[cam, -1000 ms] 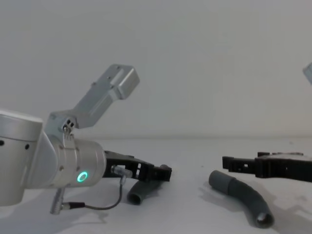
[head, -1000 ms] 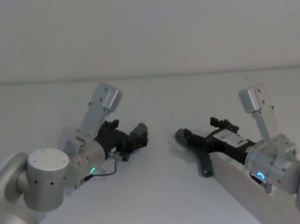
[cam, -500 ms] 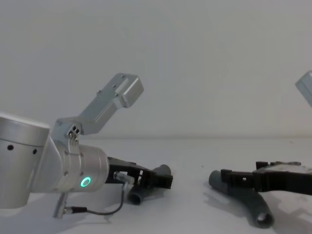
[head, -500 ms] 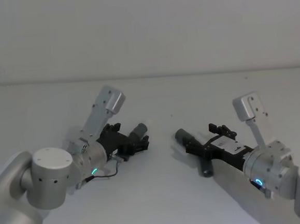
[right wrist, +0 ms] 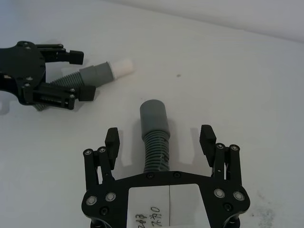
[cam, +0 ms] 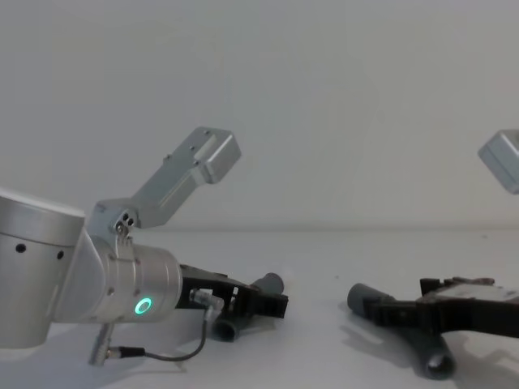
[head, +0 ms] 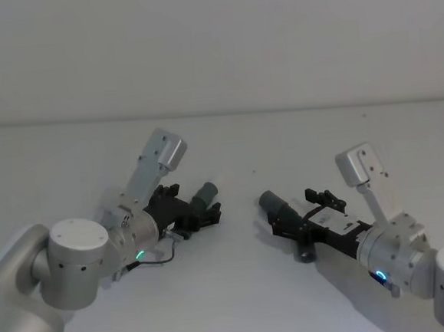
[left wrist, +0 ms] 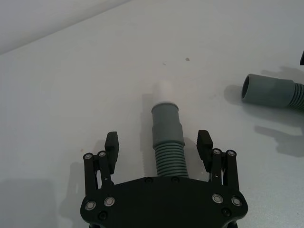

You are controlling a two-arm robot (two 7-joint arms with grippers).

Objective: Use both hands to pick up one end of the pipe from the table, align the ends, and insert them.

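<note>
Within the spread left pincer (left wrist: 158,140), pipe (left wrist: 167,124)

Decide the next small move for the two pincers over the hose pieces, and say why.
Probably close both. The left black mechanical pincer stands open astride the whitish-tipped dark-grey ribbed hose piece, the right black mechanical pincer open astride the socket-ended dark-grey ribbed hose piece; both pieces lie ungripped on the white matte table.

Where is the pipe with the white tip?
The white-tipped pipe lies on the table on the robot's left, left of centre in the head view, inside the open left claw, apart from the other pipe.
</note>
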